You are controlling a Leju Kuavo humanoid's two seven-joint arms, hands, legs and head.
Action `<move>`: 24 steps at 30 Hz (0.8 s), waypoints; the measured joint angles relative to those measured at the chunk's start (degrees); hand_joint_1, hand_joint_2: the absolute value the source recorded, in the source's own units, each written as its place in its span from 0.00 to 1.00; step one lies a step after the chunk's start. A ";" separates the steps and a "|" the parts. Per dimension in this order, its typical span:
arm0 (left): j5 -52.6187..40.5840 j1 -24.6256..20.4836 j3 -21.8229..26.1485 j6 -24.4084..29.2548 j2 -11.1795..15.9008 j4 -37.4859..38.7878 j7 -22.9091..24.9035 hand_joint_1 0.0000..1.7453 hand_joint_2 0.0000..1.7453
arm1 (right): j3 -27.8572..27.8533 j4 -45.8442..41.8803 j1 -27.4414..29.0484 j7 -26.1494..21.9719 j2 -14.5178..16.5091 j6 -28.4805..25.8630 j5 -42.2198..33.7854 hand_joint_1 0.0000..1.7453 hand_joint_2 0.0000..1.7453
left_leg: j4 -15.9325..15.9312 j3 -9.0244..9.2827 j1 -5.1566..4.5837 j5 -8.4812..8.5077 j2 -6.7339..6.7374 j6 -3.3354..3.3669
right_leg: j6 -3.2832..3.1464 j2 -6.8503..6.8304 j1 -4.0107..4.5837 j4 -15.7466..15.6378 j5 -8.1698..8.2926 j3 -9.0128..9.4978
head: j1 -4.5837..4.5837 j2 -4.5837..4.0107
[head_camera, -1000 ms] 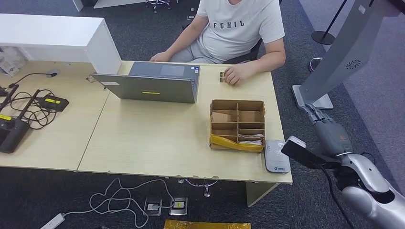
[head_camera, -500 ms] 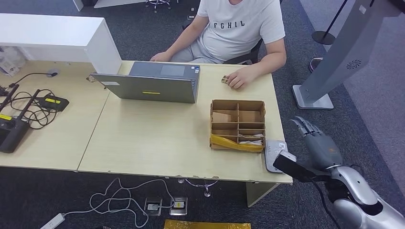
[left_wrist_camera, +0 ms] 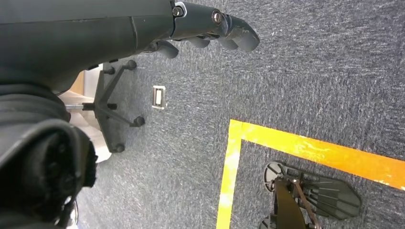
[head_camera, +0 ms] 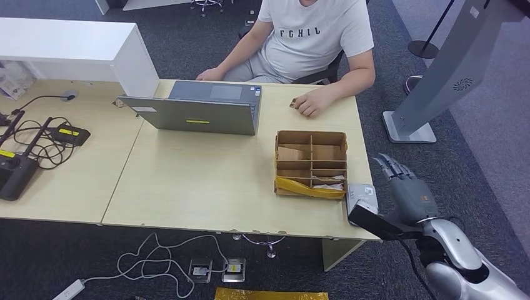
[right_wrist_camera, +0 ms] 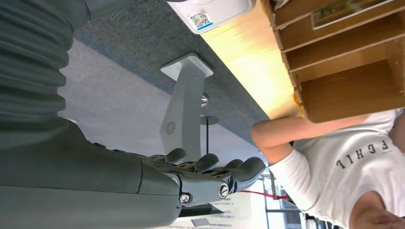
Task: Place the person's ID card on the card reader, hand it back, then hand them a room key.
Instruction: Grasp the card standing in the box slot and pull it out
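On the far edge of the pale wooden counter [head_camera: 206,181], head view: a person in a white printed T-shirt [head_camera: 315,34] sits with 1 hand [head_camera: 310,103] resting on the surface, fingers over a small brownish card-like item [head_camera: 292,102], too small to identify. A grey open laptop [head_camera: 203,109] stands just beside that hand. A brown cardboard divided organiser box [head_camera: 310,162] sits nearer the robot, with a yellow strip [head_camera: 309,189] across its near side. A flat grey-white card reader [head_camera: 362,195] lies at the counter's near right corner, just beside the box. The right hand [head_camera: 403,190] hovers off the counter's right edge, near the reader, fingers spread and straight, holding nothing. A black router and tangled cables [head_camera: 37,147] occupy the left of the counter. A grey kiosk stand [head_camera: 447,69] rises on the carpet to the right.

Left wrist view: the left hand [left_wrist_camera: 210,31] hangs above grey carpet [left_wrist_camera: 310,81], fingers slightly curled and apart, nothing held. A yellow floor tape line [left_wrist_camera: 305,150] and a black chair base [left_wrist_camera: 112,107] are visible.

Right wrist view: the right hand's fingers [right_wrist_camera: 224,174] extend apart, empty. The card reader [right_wrist_camera: 215,12], the organiser box [right_wrist_camera: 344,57] and the seated person's sleeve and forearm [right_wrist_camera: 305,143] appear beyond.
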 joint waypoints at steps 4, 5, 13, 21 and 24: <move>0.17 -0.01 0.04 0.29 -0.13 0.00 0.07 0.00 0.00 | -0.01 0.46 0.02 -0.79 1.79 1.04 1.63 0.00 1.00 | 0.00 0.00 0.00 0.00 0.00 0.00 | 0.00 0.00 0.00 0.00 0.00 0.01 | 0.00 0.00; 0.19 -0.01 0.05 0.33 -0.15 0.00 0.09 0.00 0.00 | -0.01 0.66 0.01 -1.15 2.40 1.27 2.09 0.00 1.00 | -0.01 0.00 0.00 0.00 0.00 0.00 | 0.00 0.01 0.00 0.00 0.00 0.01 | 0.00 0.00; 0.19 -0.09 0.04 0.46 -0.51 -0.01 0.48 0.00 0.00 | -0.05 4.84 -0.68 -4.25 10.06 2.47 5.66 0.00 1.00 | -0.01 0.00 0.03 0.01 -0.02 -0.01 | 0.00 -0.02 0.03 0.01 0.00 0.02 | 0.01 0.00; 0.01 -0.10 0.04 0.52 -0.63 0.00 0.75 0.00 0.00 | -0.30 7.92 -1.40 -5.18 14.10 2.87 6.25 0.00 1.00 | -0.01 -0.01 0.03 0.01 -0.02 -0.01 | 0.00 -0.01 0.03 0.01 0.00 0.02 | 0.01 0.01; -0.03 -0.10 0.04 0.66 -0.63 0.00 0.78 0.00 0.00 | -0.46 8.88 -1.67 -5.31 15.05 3.04 6.40 0.00 1.00 | -0.01 -0.01 0.03 0.01 -0.02 -0.01 | 0.00 -0.02 0.03 0.01 0.00 0.02 | 0.01 0.00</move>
